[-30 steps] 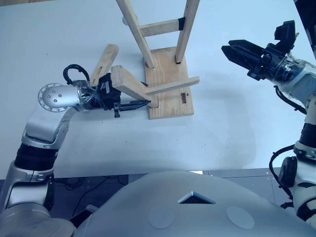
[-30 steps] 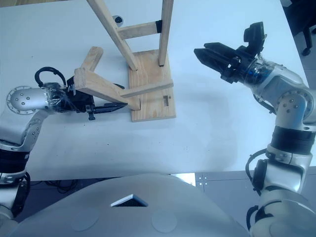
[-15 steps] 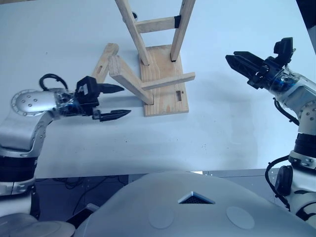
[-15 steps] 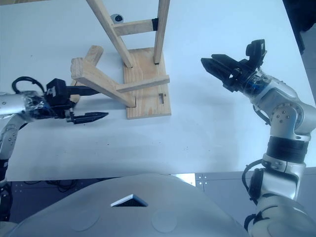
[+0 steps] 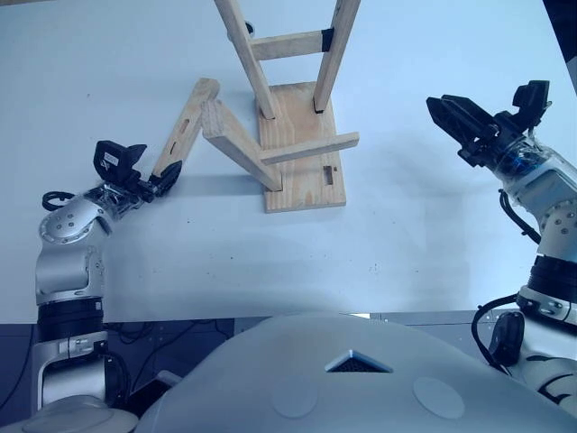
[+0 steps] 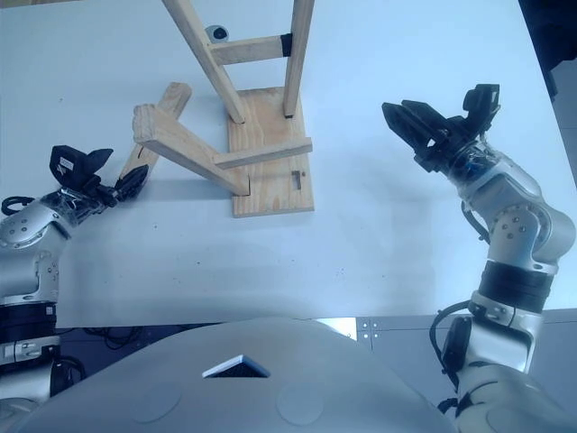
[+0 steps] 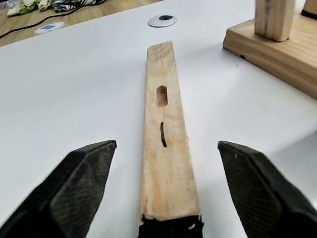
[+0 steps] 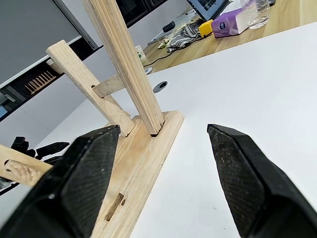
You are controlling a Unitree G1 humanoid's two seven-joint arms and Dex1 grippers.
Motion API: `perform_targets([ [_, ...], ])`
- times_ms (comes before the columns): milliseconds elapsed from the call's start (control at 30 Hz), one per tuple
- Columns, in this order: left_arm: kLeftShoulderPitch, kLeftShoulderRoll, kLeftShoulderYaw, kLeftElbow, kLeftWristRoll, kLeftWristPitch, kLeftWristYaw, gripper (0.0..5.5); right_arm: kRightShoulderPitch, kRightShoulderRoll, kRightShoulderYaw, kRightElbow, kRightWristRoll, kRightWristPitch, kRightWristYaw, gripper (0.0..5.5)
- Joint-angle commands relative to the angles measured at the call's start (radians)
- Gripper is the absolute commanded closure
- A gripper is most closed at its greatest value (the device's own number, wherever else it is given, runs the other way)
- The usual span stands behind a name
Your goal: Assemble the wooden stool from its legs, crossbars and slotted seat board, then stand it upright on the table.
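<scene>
1. White table (image 5: 406, 225) carries all parts; a round metal grommet (image 7: 162, 20) sits in it beyond them.
2. Seat board (image 5: 306, 185) lies flat at mid-table. Two legs (image 5: 248, 54) stand upright in its far end, joined by a crossbar (image 5: 287, 44).
3. A third leg (image 5: 236, 144) stands upright in the board's near left corner, with a second crossbar (image 5: 311, 148) running from it over the board. One slot (image 5: 327, 176) is open.
4. Loose leg (image 5: 185, 124) lies flat, left of the board.
5. Left gripper (image 7: 166, 145) is spread wide at the loose leg's near end, one finger on each side, neither touching.
6. Right gripper (image 5: 439, 100) hangs partly open, holding nothing, well right of the board.
</scene>
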Motion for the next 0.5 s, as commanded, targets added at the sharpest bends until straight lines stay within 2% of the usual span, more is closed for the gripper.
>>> perform_targets([
  [33,-0.027,-0.007,-0.021,0.067,0.007,0.031,-0.030,1.73,-0.017,0.024,0.015,-0.007,-0.005,-0.006,-0.006,2.26],
  [300,-0.052,0.002,-0.045,0.158,0.032,0.026,-0.071,2.76,-0.017,0.019,0.011,-0.014,0.004,0.000,-0.014,2.26],
  [400,-0.052,0.008,-0.025,0.171,0.039,0.010,-0.056,3.40,-0.037,0.023,0.022,0.002,-0.001,0.000,-0.009,2.26],
  [500,-0.189,-0.020,0.113,0.228,-0.061,-0.001,0.013,3.49,-0.054,0.030,0.025,0.010,-0.001,-0.004,-0.009,2.26],
])
